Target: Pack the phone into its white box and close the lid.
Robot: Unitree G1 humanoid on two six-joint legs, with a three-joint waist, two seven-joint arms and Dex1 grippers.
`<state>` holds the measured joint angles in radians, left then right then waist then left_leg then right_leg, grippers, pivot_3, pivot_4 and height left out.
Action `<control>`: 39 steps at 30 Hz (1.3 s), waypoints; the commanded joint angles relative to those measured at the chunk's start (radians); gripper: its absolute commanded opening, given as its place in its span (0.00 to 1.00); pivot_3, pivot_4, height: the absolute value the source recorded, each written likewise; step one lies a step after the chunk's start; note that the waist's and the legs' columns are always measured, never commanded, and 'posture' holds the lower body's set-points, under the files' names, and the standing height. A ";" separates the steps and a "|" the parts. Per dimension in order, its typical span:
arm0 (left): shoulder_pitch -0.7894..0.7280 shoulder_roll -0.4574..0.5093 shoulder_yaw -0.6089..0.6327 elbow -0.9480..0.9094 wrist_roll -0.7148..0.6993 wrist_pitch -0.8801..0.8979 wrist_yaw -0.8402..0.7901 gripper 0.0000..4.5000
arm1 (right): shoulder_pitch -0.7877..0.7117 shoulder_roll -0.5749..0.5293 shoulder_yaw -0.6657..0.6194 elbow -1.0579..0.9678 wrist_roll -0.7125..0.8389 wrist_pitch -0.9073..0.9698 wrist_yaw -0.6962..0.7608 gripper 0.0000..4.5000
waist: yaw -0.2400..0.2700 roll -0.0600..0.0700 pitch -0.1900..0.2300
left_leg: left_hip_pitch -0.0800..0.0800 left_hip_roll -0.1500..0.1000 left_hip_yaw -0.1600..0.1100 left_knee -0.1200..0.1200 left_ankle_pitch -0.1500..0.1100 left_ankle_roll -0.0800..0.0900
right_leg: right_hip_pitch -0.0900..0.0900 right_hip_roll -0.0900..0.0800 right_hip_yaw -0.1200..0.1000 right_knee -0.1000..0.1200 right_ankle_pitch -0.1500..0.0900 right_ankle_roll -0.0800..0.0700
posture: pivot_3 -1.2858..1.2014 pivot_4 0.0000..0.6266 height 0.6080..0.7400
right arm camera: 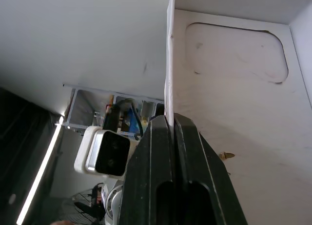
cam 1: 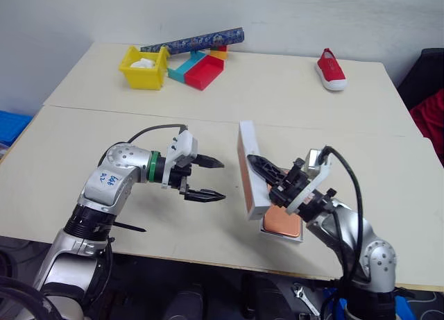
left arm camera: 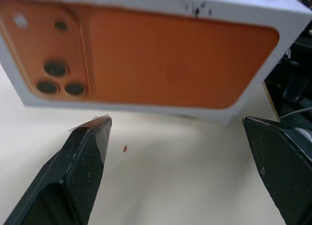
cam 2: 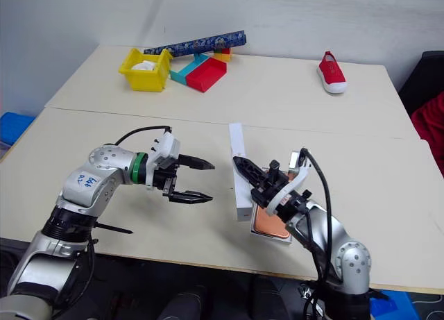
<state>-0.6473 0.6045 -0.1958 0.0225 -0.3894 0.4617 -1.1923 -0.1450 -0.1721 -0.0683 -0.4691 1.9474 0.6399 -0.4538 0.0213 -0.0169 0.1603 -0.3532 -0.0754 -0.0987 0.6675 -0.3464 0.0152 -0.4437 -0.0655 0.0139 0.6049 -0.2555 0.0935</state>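
Cream laminate is what we see most in the left eye view: two tables (cam 1: 90, 136) butted together along one seam. We count one lid (cam 1: 248, 169), stood up on its long edge, one white box (cam 1: 300, 235) lying flat to its right near the front table edge, and one phone (cam 1: 280, 221) lying copper-side up inside that box. The right gripper (cam 1: 258, 164) is clamped onto the lid's wall. The left gripper (cam 1: 208, 179) hangs with its fingers spread wide, holding nothing, with bare table between it and the lid. At the far edge sit one yellow bin (cam 1: 144, 69), one red tray (cam 1: 205, 71), one patterned roll (cam 1: 194, 41) and one red shoe (cam 1: 331, 69).

In the left wrist view, the lid's printed orange phone shows three dark lenses.

In the right wrist view, the pinched wall edge runs up beside the plain white inside. We can see blue handwriting on the left arm in both eye views.
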 commanded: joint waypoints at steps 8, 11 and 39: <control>-0.018 -0.068 -0.055 0.149 0.137 -0.128 0.057 0.39 | 0.079 0.075 0.051 0.068 -0.084 -0.058 0.067 0.00 | 0.000 0.000 0.000 | 0.000 0.000 0.000 0.000 0.000 0.000 | 0.000 0.001 0.000 0.000 0.000 0.000 | 0.52 0.24 1.00; -0.041 -0.116 -0.076 0.211 0.172 -0.160 0.069 0.18 | 0.092 0.067 0.052 0.051 -0.110 -0.058 0.085 0.00 | 0.000 0.000 0.000 | 0.000 0.000 0.000 0.000 0.000 0.000 | 0.000 0.001 0.000 0.001 0.000 0.000 | 0.52 0.24 1.00; -0.208 -0.456 -0.144 0.475 0.269 -0.300 0.044 0.00 | 0.660 -0.721 -0.423 -0.477 -0.436 0.153 0.603 0.47 | 0.008 -0.004 0.000 | 0.001 0.001 0.002 0.003 -0.003 0.007 | 0.007 0.001 0.001 -0.010 0.003 0.005 | 0.52 0.24 1.00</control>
<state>-0.8213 0.1581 -0.3386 0.4937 -0.1260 0.1897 -1.1518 0.5041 -0.8812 -0.4622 -0.8985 1.5770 0.7905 0.0864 0.0294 -0.0209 0.1600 -0.3519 -0.0745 -0.0962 0.6717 -0.3506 0.0240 -0.4358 -0.0639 0.0148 0.5947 -0.2528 0.0984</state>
